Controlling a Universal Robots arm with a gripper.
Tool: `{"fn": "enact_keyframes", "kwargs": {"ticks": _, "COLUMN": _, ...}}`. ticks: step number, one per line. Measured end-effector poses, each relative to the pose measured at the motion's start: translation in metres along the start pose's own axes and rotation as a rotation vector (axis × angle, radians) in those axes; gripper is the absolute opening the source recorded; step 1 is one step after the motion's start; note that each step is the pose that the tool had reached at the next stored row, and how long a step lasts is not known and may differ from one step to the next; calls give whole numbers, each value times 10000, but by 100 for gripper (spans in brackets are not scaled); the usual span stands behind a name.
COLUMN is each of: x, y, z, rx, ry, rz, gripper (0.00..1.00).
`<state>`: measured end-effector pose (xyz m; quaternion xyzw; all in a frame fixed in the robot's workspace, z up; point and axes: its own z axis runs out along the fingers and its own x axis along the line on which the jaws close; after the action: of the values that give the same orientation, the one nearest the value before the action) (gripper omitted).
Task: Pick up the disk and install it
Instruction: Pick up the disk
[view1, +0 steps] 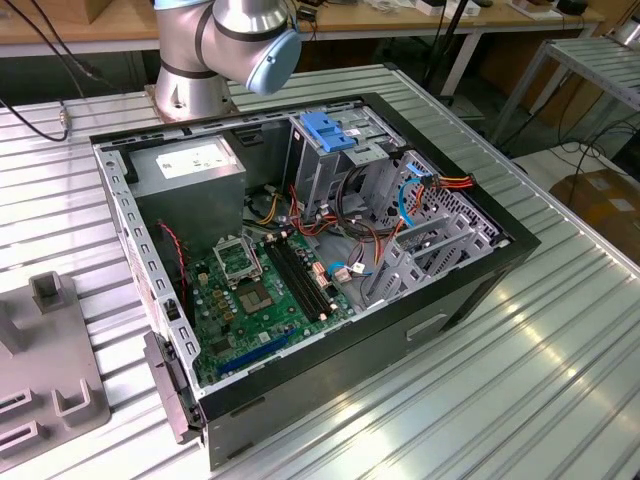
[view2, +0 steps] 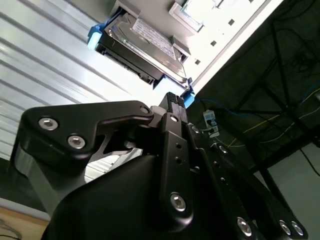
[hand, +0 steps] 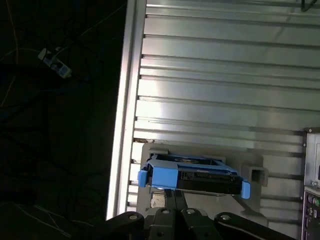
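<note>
The gripper (view2: 174, 96), fingers pressed together, is hovering just beside the disk (view2: 142, 42) lying at its 12 o'clock

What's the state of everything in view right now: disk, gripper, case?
disk: clipped in its blue carrier, sitting in the grey holder, not gripped, not installed.
gripper: shut, holding nothing, pointed at the disk.
computer case: lying on its side, side panel off, interior exposed.
</note>
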<state>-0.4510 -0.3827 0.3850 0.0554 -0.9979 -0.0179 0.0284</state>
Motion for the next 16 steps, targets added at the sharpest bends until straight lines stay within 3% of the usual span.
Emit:
{"fn": "enact_keyframes", "kwargs": {"ticks": 3, "x": 0, "y": 0, "z": 0, "rx": 46, "ry": 31, "rz": -838, "gripper": 10}}
{"fn": "enact_keyframes", "kwargs": {"ticks": 16, "x": 0, "y": 0, "z": 1, "rx": 137, "ry": 98, "rz": -2561, "gripper": 10}}
